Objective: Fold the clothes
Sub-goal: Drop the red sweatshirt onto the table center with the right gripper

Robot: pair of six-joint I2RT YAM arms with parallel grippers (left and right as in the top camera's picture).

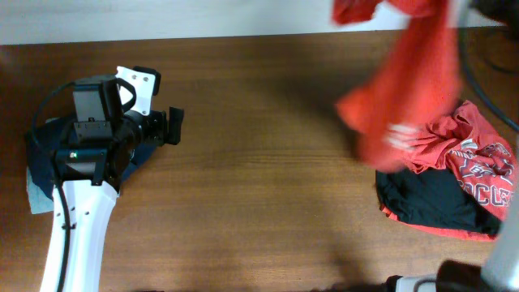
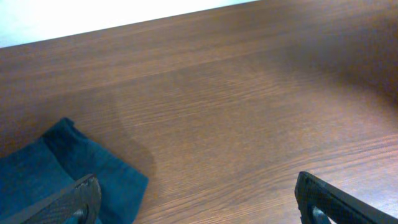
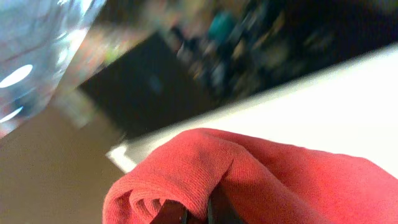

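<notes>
Far right: right gripper [image 3: 198, 214] pinching bunched fold of orange-red T-shirt [image 1: 409, 81], jaws clamped tight on fabric; shirt hanging lifted, blurred, above bench [image 1: 243, 186]. Beneath it, heap of clothes [image 1: 454, 182] lying on bench: red shirts [image 1: 480, 162] with white lettering, black piece [image 1: 430, 199]. Far left: left gripper [image 2: 199, 199] standing wide, gripping nothing, beside dark blue piece [image 2: 56, 177] lying on bench.

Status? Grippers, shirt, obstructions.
Left gripper open, high over table. Right gripper shut on red shirt, held up above the pile. Blue garment far left, out of the way.
</notes>
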